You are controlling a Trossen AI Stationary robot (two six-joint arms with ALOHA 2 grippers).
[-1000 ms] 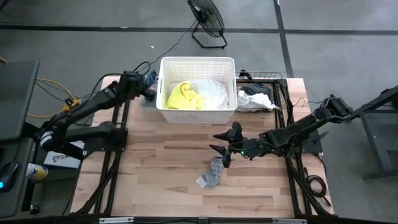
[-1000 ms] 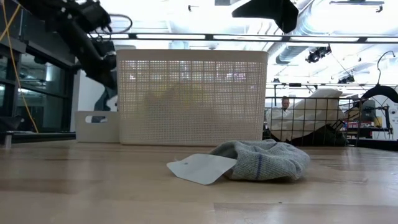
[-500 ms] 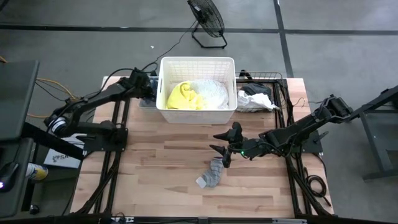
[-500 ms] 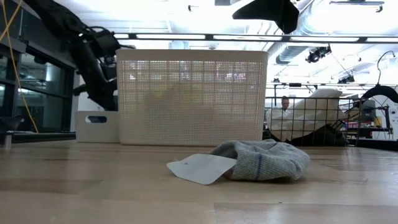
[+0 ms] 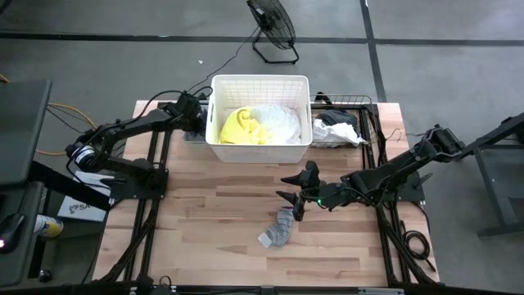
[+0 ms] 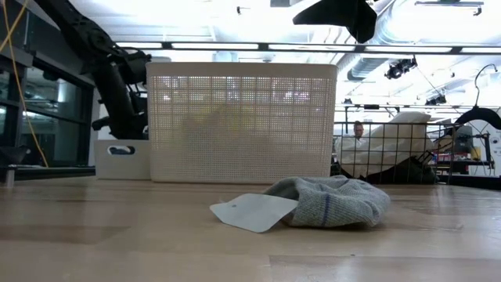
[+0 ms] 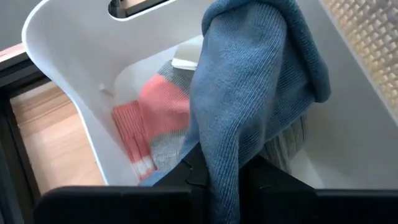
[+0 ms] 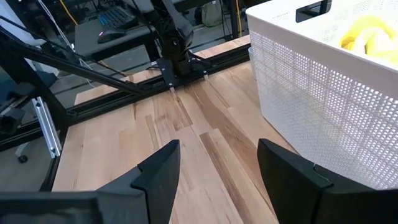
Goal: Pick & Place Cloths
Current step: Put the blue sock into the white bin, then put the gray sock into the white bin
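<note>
Left tool (image 7: 221, 177) pinches a blue knit cloth (image 7: 252, 93) that hangs bunched from the fingers — ribbed weave, long axis running down from the tool into a small white bin (image 7: 68, 68); a pink-and-grey striped cloth (image 7: 152, 121) lies at the bin's bottom, touching the blue one; in the high view the left tool (image 5: 194, 112) sits over that bin (image 5: 193, 135), just beside the left wall of the white slatted basket (image 5: 260, 146); left arm stretched out from the desk's left side, elbow raised, wrist bent down.

Right tool (image 5: 293, 188) hovers over mid-desk with fingers (image 8: 158, 171) spread and nothing between them; right arm reaches in low from the right side, nearly level; a grey sock-like cloth (image 5: 280, 229) with a white tag lies flat on the desk (image 5: 205, 238) just in front of it, apart from the fingers — long axis slanted, tag end toward the desk's front edge; in the low view it is a rounded grey lump (image 6: 333, 202) with a blue stripe.

Basket holds a bright yellow cloth (image 5: 240, 127) on the left and a white cloth (image 5: 279, 123) on the right, both crumpled; a wire basket (image 5: 360, 104) at the right holds black and white cloths (image 5: 337, 129).
</note>
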